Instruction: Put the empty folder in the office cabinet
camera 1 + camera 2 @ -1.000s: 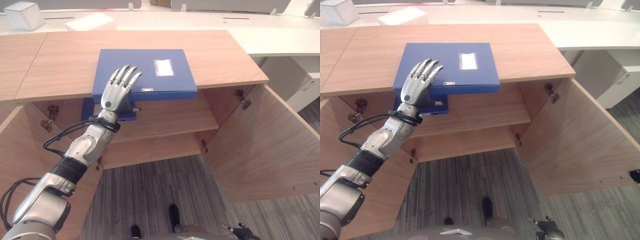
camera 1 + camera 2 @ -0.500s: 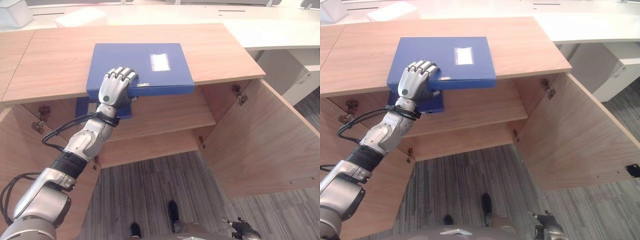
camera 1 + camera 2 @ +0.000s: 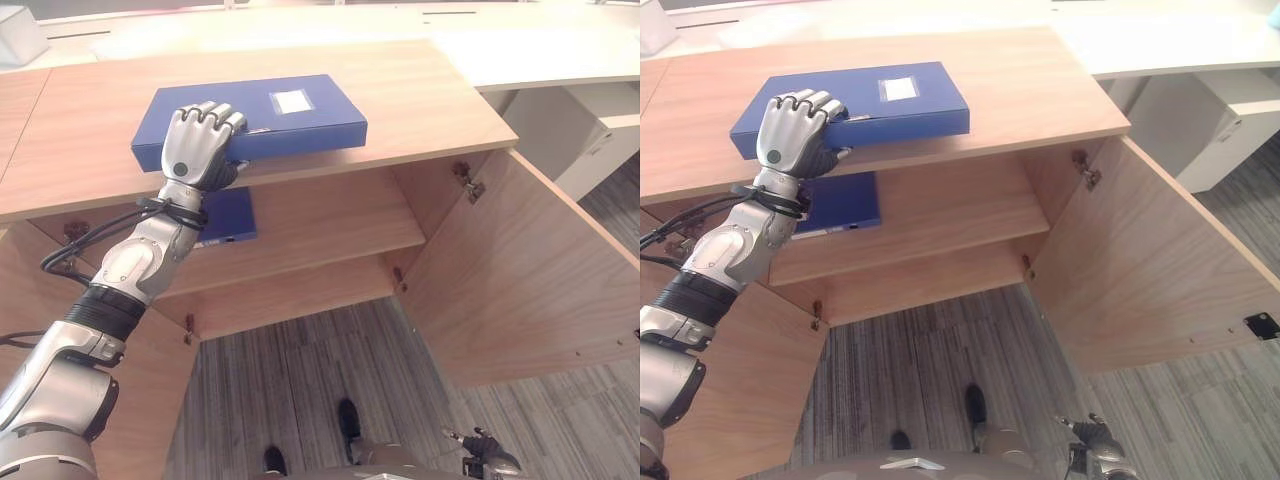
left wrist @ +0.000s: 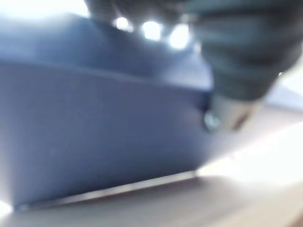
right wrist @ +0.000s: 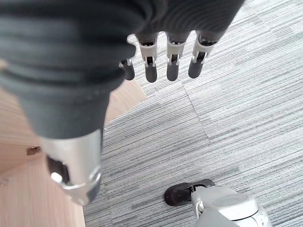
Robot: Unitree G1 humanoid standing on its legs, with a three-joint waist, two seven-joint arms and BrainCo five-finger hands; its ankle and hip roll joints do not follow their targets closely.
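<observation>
Gripping the flat blue rectangular folder (image 3: 262, 116) at its near-left edge, left robot hand (image 3: 197, 146) has fingers curled over it. Folder's near edge is lifted off the light wooden cabinet-top surface (image 3: 420, 95). Second blue folder (image 3: 226, 217) sits on the upper shelf (image 3: 330, 215) below. Cabinet door (image 3: 525, 280) stands open. Right robot hand (image 5: 161, 59) hangs with relaxed fingers over grey striped carpet (image 3: 300, 390).

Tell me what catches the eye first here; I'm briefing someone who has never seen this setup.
The blue folder on the cabinet top, with the left hand curled round its near edge. Below it, a second blue folder lies on the upper shelf of the open cabinet, whose door swings wide to the right.
</observation>
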